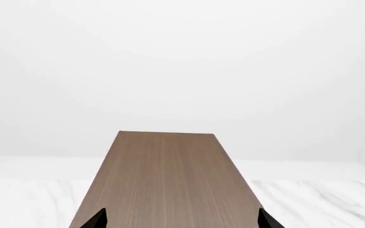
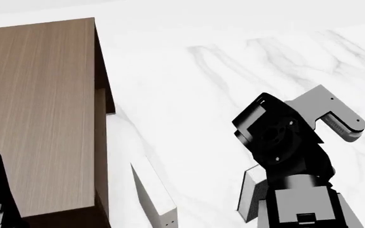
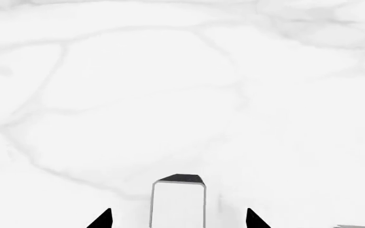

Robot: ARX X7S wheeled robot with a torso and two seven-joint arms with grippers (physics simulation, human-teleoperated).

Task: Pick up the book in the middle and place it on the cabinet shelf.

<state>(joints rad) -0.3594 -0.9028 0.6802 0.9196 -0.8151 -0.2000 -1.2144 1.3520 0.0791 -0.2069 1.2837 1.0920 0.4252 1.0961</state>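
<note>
Right gripper (image 3: 178,219) fingers apart, either side of the book (image 3: 178,202) standing upright on the white marble desk (image 3: 169,95), not clamped. Left gripper (image 1: 181,219) apart, over the cabinet shelf (image 2: 36,118) top at the desk's left edge. Pale book (image 2: 154,194) just beside cabinet. No readable writing

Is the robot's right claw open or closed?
Open. The right gripper shows two dark fingertips spread wide, with the book standing between them, gaps on both sides.
</note>
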